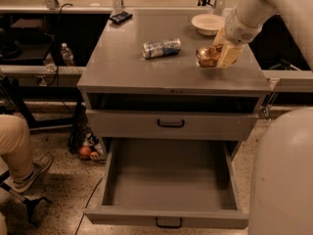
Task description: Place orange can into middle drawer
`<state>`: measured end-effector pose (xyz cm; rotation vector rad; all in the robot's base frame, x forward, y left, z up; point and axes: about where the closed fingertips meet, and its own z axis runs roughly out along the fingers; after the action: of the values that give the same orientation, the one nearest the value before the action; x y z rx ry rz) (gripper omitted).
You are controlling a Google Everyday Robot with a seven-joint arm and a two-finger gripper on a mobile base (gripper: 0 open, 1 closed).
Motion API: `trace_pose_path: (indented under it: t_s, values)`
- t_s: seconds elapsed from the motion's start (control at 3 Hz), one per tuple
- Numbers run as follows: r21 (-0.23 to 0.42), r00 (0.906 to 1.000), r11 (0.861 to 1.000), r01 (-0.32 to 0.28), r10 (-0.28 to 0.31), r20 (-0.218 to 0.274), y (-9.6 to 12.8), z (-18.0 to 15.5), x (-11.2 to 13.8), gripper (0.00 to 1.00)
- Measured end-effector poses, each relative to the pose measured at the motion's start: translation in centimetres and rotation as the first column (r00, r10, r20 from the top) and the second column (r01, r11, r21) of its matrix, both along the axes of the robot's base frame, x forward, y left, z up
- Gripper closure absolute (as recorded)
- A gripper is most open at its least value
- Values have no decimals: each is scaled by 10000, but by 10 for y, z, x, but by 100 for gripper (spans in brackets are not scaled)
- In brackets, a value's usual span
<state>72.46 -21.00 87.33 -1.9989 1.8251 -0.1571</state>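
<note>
The orange can (207, 57) is held on its side just above the right of the grey cabinet top (127, 67). My gripper (221, 54) reaches down from the upper right and its pale fingers (230, 54) are closed around the can, just above the cabinet top. The middle drawer (166, 215) is the lowest one. It is pulled wide open below and in front of the cabinet, its inside is bare, and a small black handle (168, 223) is on its front.
A blue-and-silver can (161, 48) lies left of the orange can. A white bowl (208, 22) and a black object (121, 17) sit at the back of the top. The drawer above (171, 124) is closed. A person's leg (17, 148) is at left; my base (286, 180) is at right.
</note>
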Motion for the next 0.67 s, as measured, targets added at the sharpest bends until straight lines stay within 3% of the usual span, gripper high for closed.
trace_pose_path:
  t_s: [0.33,0.67]
  values:
    - [-97,9996,9996,248,-249,-142,-7,30,-51,100]
    - [100,9991,9994,344,-342,-231,-6,25,-60,100]
